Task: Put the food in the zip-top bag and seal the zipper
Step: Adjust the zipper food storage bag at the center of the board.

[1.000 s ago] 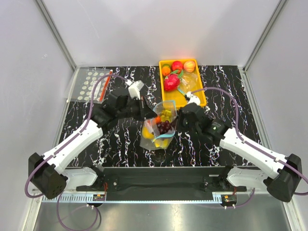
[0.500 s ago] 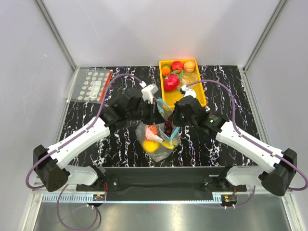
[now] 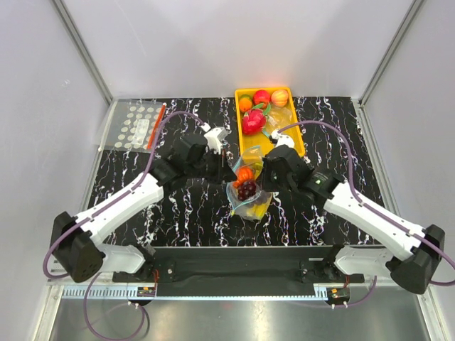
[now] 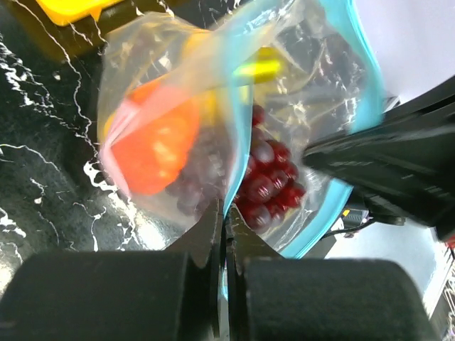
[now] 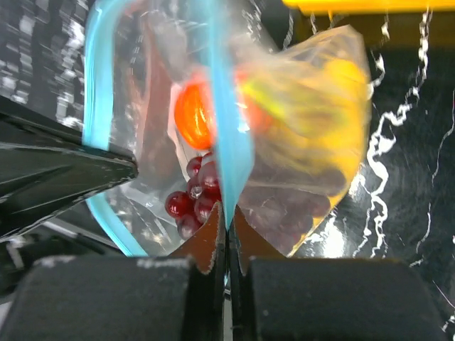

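Black marbled worktop (image 3: pixel 178 213), yellow tray (image 3: pixel 239 124) at its far edge. Zip-top bag (image 3: pixel 250 202) near the middle, just before the tray's near end, mouth gaping. Left pincer (image 4: pixel 226 213) and right pincer (image 5: pixel 228 213) each clamped tight on the zipper (image 5: pixel 224 106). Inside: grapes (image 4: pixel 270 188), round orange-red fruit (image 5: pixel 192 117).

The clear zip-top bag (image 3: pixel 250 202) is held up between my arms with its mouth gaping. One side of the teal-blue zipper (image 5: pixel 222 121) is pinched in my left gripper (image 4: pixel 226 217), the other in my right gripper (image 5: pixel 228 217). Inside lie dark red grapes (image 4: pixel 266 186), a round orange-red fruit (image 4: pixel 160 145) and a yellow fruit (image 5: pixel 334 99), blurred behind the plastic.
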Robot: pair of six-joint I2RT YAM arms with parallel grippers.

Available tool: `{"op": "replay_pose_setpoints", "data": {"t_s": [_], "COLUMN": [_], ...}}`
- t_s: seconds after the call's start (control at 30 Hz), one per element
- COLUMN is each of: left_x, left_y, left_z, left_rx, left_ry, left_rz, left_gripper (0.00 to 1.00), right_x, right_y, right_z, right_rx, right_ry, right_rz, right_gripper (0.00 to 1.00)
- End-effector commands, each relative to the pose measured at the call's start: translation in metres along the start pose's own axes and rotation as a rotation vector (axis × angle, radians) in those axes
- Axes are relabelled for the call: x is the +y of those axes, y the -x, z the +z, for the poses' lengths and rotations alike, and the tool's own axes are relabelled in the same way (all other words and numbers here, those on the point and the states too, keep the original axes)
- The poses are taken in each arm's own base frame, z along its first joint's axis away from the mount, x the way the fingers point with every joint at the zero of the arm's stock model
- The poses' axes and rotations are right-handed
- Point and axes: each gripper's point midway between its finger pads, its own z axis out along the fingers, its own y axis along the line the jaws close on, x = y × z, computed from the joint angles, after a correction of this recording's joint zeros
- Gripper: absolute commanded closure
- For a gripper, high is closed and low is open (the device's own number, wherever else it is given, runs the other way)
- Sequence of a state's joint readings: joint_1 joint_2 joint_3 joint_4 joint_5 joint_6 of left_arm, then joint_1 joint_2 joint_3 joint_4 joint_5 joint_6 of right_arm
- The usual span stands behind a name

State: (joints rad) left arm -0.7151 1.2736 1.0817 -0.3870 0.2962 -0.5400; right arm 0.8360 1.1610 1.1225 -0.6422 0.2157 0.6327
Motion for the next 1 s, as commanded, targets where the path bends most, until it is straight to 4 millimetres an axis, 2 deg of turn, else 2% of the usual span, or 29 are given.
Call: {"op": "replay_pose_setpoints", "data": {"t_s": [0.0, 0.1, 0.2, 0.23, 0.27, 0.33, 0.37, 0.43, 0.5, 0.53, 0.6, 0.63, 0.73, 0.77, 0.8, 0.83, 0.87, 0.9, 0.97], "left_x": [-0.015, -0.024, -0.029, -0.027, -0.026, -0.022, -0.025, -0.015, -0.018, -0.009, -0.016, -0.006, -0.017, -0.017, -0.026, -0.023, -0.021, -0.028, -0.021], "left_y": [0.015, 0.028, 0.039, 0.039, 0.037, 0.037, 0.038, 0.027, 0.028, 0.015, 0.011, 0.004, -0.004, -0.013, -0.024, -0.026, -0.034, -0.048, -0.058], "left_z": [0.008, -0.002, -0.018, -0.022, -0.029, -0.037, -0.047, -0.048, -0.058, -0.052, -0.055, -0.050, -0.050, -0.047, -0.045, -0.042, -0.038, -0.035, -0.032], "left_rx": [-0.026, -0.060, -0.097, -0.105, -0.114, -0.144, -0.178, -0.192, -0.246, -0.234, -0.283, -0.291, -0.366, -0.379, -0.365, -0.388, -0.394, -0.380, -0.427], "left_ry": [-0.066, -0.077, -0.063, -0.050, -0.043, -0.028, -0.036, -0.020, -0.041, -0.033, -0.066, -0.029, -0.043, -0.063, -0.099, -0.081, -0.089, -0.112, -0.080], "left_rz": [0.035, 0.055, 0.109, 0.131, 0.141, 0.160, 0.173, 0.180, 0.198, 0.186, 0.202, 0.201, 0.238, 0.249, 0.264, 0.254, 0.257, 0.271, 0.267], "left_gripper": [0.98, 0.85, 0.63, 0.56, 0.42, 0.31, 0.21, 0.10, 0.02, 0.02, 0.01, 0.02, 0.03, 0.04, 0.06, 0.08, 0.09, 0.10, 0.11], "right_x": [0.006, 0.013, 0.005, -0.001, -0.005, -0.011, -0.014, -0.017, -0.021, -0.024, -0.023, -0.023, -0.022, -0.021, -0.022, -0.022, -0.023, -0.023, -0.023], "right_y": [-0.002, 0.009, 0.021, 0.025, 0.026, 0.028, 0.026, 0.027, 0.025, 0.026, 0.028, 0.029, 0.032, 0.036, 0.037, 0.036, 0.039, 0.040, 0.041], "right_z": [0.009, 0.002, -0.006, -0.007, -0.007, -0.007, -0.005, -0.003, -0.001, 0.000, 0.000, 0.002, 0.008, 0.007, 0.009, 0.011, 0.013, 0.014, 0.015], "right_rx": [0.005, -0.037, -0.086, -0.112, -0.118, -0.142, -0.142, -0.157, -0.155, -0.159, -0.164, -0.157, -0.131, -0.130, -0.125, -0.112, -0.115, -0.114, -0.113], "right_ry": [0.012, 0.043, -0.001, -0.037, -0.060, -0.089, -0.100, -0.118, -0.139, -0.156, -0.154, -0.156, -0.152, -0.153, -0.154, -0.156, -0.158, -0.153, -0.142], "right_rz": [-0.004, 0.016, 0.043, 0.052, 0.061, 0.095, 0.101, 0.131, 0.157, 0.162, 0.175, 0.183, 0.191, 0.196, 0.196, 0.194, 0.200, 0.201, 0.207], "right_gripper": [1.00, 1.00, 1.00, 1.00, 1.00, 1.00, 1.00, 1.00, 1.00, 1.00, 1.00, 1.00, 1.00, 1.00, 1.00, 1.00, 1.00, 1.00, 1.00]}}
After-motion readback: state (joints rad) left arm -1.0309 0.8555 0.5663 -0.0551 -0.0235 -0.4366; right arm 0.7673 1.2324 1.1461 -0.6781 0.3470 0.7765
